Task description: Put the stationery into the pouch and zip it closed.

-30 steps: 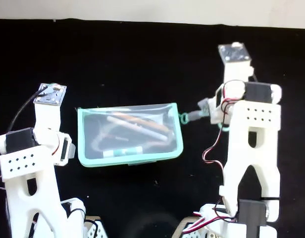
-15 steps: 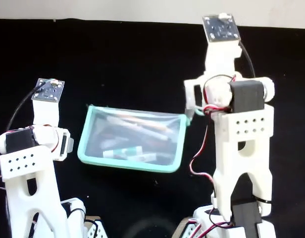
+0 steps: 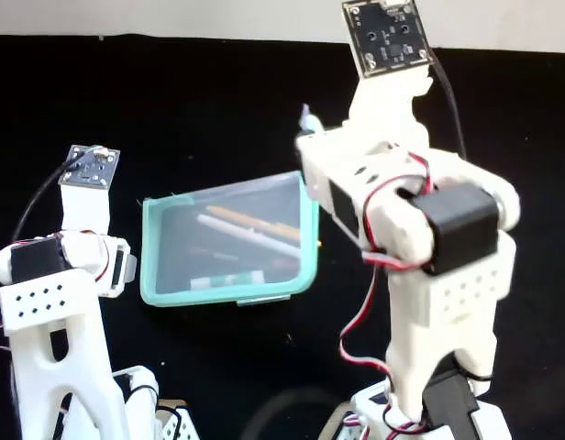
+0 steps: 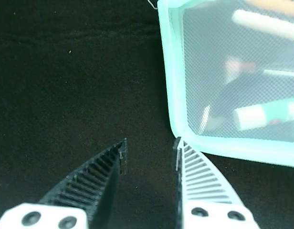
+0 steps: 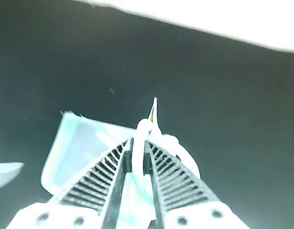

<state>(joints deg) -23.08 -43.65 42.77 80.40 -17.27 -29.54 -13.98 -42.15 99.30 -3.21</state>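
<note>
The clear pouch (image 3: 232, 240) with a teal border lies on the black table, holding several pens and markers. My right gripper (image 3: 307, 121) hangs above the pouch's far right corner. In the right wrist view this gripper (image 5: 139, 141) is shut on the pale teal zipper pull (image 5: 153, 114), with the pouch (image 5: 75, 145) below it. My left gripper (image 4: 150, 147) stands open low over the table by the pouch's (image 4: 233, 71) near left corner. Its white finger (image 4: 194, 171) nearly touches the teal edge, and nothing is between its fingers.
A black cloth (image 3: 200, 101) covers the table up to the white wall (image 3: 218, 16) at the back. The right arm's body (image 3: 448, 275) towers to the right of the pouch, and the left arm's base (image 3: 53, 348) stands at the front left.
The right arm has swung up and leftward with the zipper pull in its grip. The pouch shifted and turned with it. The left arm kept still.
</note>
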